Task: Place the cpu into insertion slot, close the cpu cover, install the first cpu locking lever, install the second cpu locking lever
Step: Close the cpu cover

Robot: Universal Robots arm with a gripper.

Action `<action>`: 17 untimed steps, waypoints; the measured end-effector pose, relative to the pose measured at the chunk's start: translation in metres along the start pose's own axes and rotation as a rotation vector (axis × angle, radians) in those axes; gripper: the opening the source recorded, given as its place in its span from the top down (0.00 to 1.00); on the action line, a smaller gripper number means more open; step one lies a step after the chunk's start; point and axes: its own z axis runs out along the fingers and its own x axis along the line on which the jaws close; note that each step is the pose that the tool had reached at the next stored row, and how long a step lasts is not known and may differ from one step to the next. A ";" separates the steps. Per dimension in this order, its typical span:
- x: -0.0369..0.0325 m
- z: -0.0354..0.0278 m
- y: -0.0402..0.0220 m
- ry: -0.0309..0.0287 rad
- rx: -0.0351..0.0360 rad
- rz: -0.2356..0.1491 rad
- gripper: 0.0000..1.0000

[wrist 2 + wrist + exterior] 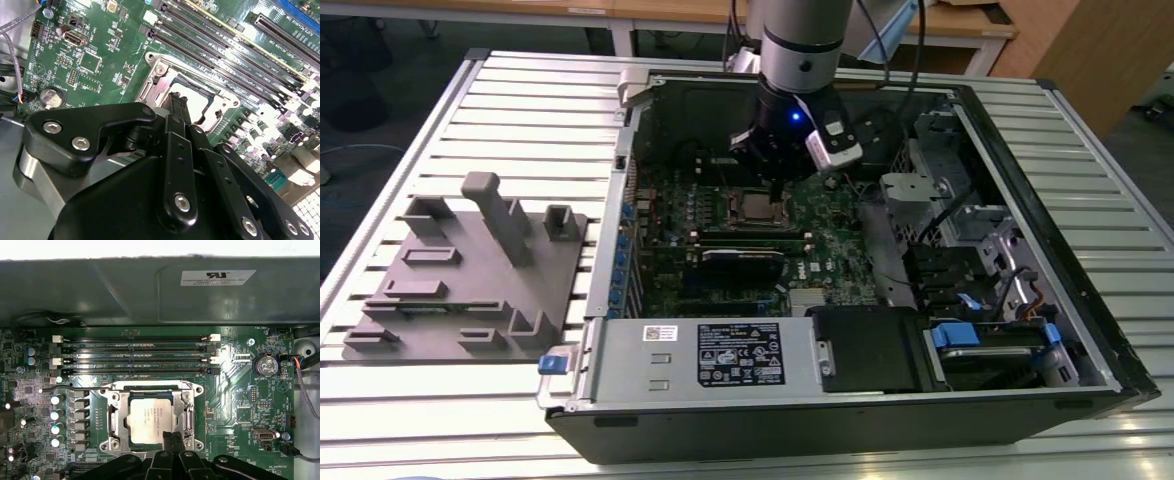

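Fixture tray (pixel 467 270), grey and moulded, sits well apart from the gripper (pixel 778 190), toward the exterior view's left. Its fingers (pixel 165 442) are pressed together with nothing between them. The tips hang just beside the cpu (pixel 151 415), which lies flat in the insertion slot (pixel 176 415) under the lowered cpu cover (pixel 114 412). Drive bays (pixel 987 250) stand farther right.
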 end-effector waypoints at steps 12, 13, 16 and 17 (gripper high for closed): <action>0.0055 0.0004 -0.0001 -0.0002 -0.0002 0.000 0.89; 0.0065 0.0004 -0.0002 -0.0003 -0.0002 0.000 0.89; 0.0093 0.0004 -0.0002 -0.0006 -0.0001 0.000 0.89; 0.0096 0.0004 -0.0002 -0.0006 -0.0001 0.000 0.89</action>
